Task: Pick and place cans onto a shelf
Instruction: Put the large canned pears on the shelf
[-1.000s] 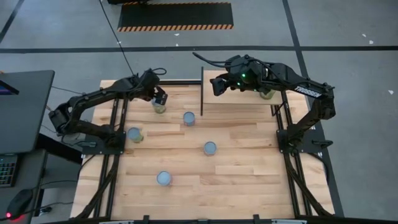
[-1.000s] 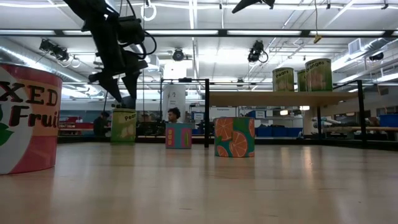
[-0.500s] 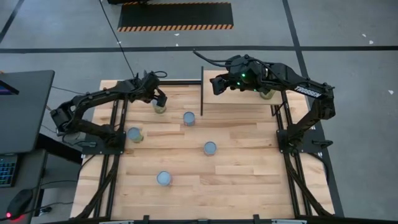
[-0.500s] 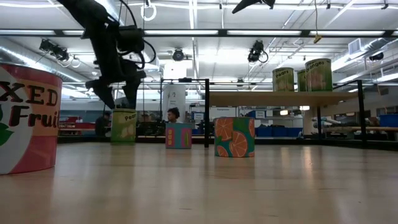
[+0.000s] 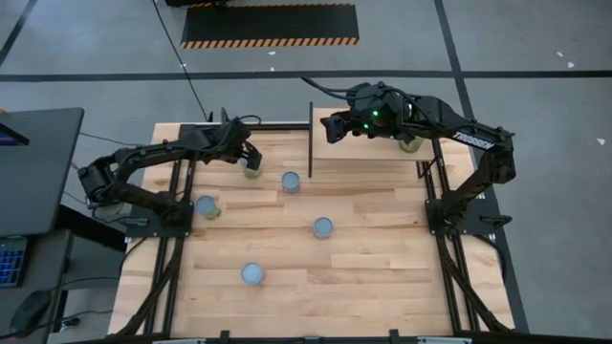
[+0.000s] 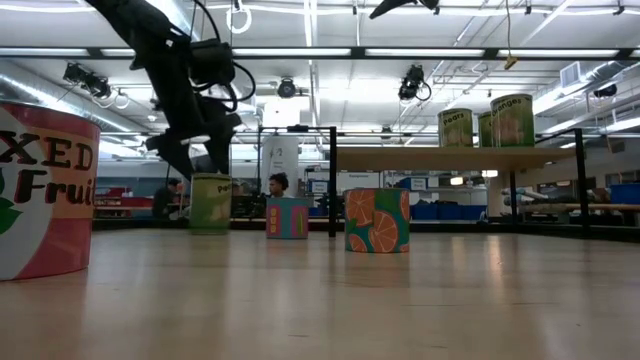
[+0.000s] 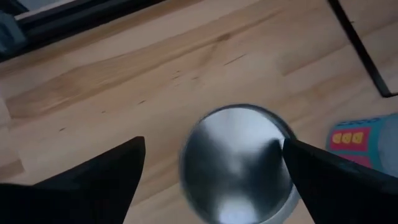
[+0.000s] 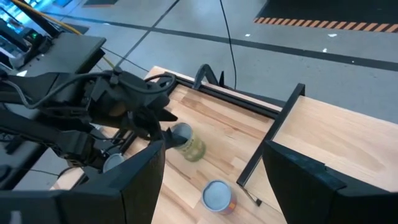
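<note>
L pincer (image 5: 251,156) has spread its fingers fully over the last sec and shifted toward the shelf (image 5: 368,143); it now hangs right over the yellow-green pears can (image 5: 252,168), fingers wide on either side of the silvery lid (image 7: 239,158), not yet touching, can upright on the desk (image 5: 363,277) near the far edge, on the L-arm side of the shelf's dark panel (image 5: 311,141). The can itself looks nudged a bit toward the shelf vs. a sec ago. Means: approach done, grasp prob next. Blue can (image 5: 291,182) sits just shelf-side of it, so little room there. R pincer (image 5: 328,127) hovers above the shelf, fingers apart, holding nothing; 3 cans (image 6: 455,128) stand on the shelf already.
</note>
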